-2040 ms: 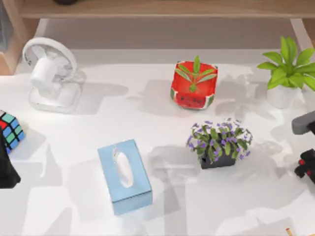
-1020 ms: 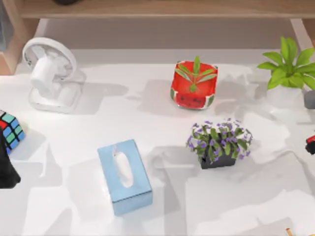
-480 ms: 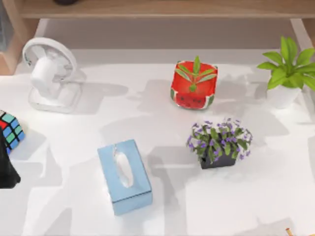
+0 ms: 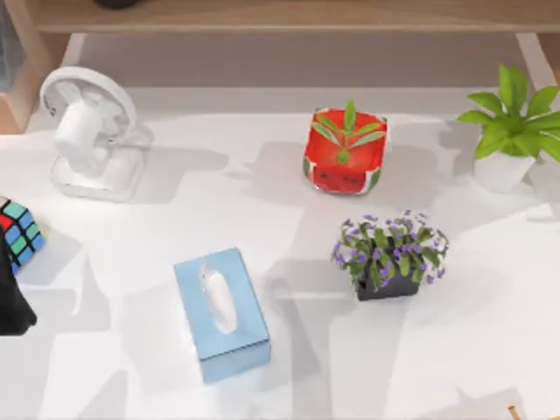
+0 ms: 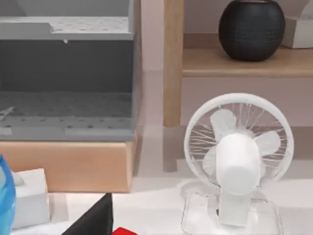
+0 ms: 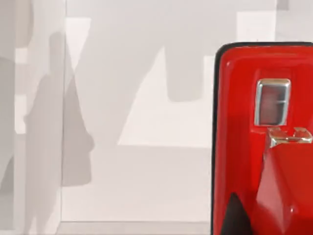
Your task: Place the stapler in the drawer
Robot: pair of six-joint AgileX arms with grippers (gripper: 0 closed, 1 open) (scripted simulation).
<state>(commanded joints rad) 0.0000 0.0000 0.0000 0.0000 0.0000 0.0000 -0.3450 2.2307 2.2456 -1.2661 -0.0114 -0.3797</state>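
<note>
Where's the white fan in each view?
Top view: white fan stands at the back left of the table, just in front of the wooden shelf.
Left wrist view: fan seen close, in front of the shelf that carries a black vase.
Right wrist view: faces the red stapler instead.
Shared landmark: the wooden shelf.
</note>
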